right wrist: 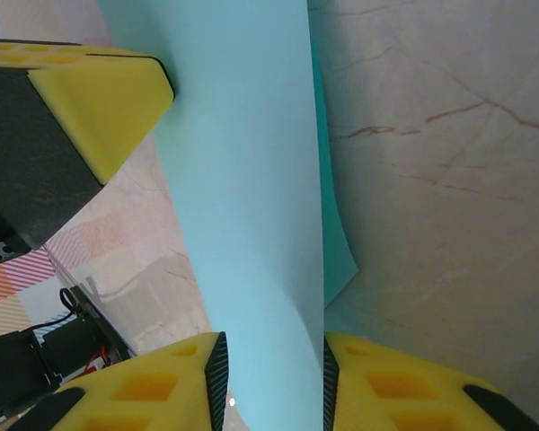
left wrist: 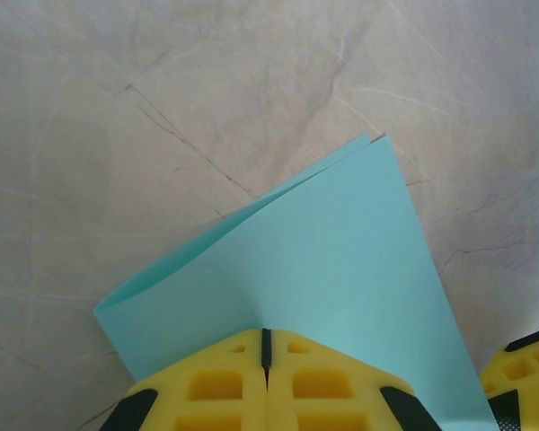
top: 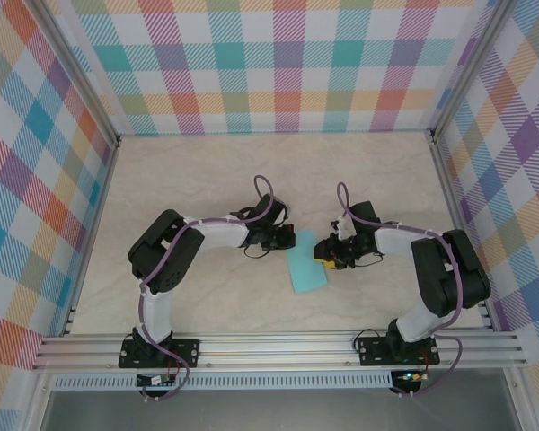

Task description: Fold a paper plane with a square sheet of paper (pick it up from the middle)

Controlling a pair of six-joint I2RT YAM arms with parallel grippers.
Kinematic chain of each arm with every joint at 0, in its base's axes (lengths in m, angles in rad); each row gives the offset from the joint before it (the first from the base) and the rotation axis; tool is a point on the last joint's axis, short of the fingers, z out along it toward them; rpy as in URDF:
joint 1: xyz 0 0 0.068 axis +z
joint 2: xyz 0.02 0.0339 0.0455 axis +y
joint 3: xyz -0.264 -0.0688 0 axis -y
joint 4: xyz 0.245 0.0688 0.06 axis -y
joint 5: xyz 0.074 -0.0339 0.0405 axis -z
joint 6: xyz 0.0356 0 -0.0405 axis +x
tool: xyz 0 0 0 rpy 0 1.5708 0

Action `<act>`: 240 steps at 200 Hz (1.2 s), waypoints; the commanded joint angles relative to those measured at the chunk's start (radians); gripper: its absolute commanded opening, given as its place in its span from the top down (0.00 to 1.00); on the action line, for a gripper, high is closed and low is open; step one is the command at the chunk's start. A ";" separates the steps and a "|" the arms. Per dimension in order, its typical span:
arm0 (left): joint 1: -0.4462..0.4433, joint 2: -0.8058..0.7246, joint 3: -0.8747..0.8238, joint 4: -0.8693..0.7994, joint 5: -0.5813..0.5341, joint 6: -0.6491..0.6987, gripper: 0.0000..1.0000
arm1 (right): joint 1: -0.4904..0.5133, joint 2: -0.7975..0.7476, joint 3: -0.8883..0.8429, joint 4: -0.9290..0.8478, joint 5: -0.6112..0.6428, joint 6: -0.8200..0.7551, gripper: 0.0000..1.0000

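Observation:
The square sheet of paper [top: 305,269] is light turquoise and folded over into two layers, lying between the two arms on the table. In the left wrist view the sheet [left wrist: 323,260] rises from my left gripper [left wrist: 267,334], which is shut on its near edge, the two layers parting slightly at the far corner. My left gripper [top: 286,239] sits at the sheet's upper left. My right gripper [top: 325,251] is at its right edge. In the right wrist view the sheet [right wrist: 251,180] runs up between my right gripper's [right wrist: 269,359] pads, which stand apart on either side of it.
The marbled beige table [top: 207,171] is bounded by checked walls and an aluminium rail [top: 278,346] at the near edge. One left finger [right wrist: 81,99] shows top left in the right wrist view. A right finger [left wrist: 525,368] shows bottom right in the left wrist view.

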 commanded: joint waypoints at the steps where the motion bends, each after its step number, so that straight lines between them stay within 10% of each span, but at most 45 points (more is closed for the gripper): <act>1: 0.004 -0.062 -0.014 -0.045 0.021 0.019 0.94 | 0.002 0.017 0.004 0.018 -0.034 0.012 0.72; 57: -0.052 -0.303 -0.082 -0.105 -0.128 0.063 0.65 | 0.002 0.018 -0.008 0.078 -0.058 0.112 0.90; 113: -0.411 -0.340 -0.055 -0.251 -0.578 0.137 0.41 | 0.003 0.029 0.012 0.049 -0.058 0.118 0.90; 163: -0.615 -0.153 0.102 -0.382 -0.823 0.171 0.37 | 0.002 0.040 0.029 0.025 -0.056 0.109 0.90; 240: -0.653 -0.021 0.208 -0.452 -0.940 0.152 0.48 | 0.002 0.041 0.032 0.010 -0.047 0.103 0.88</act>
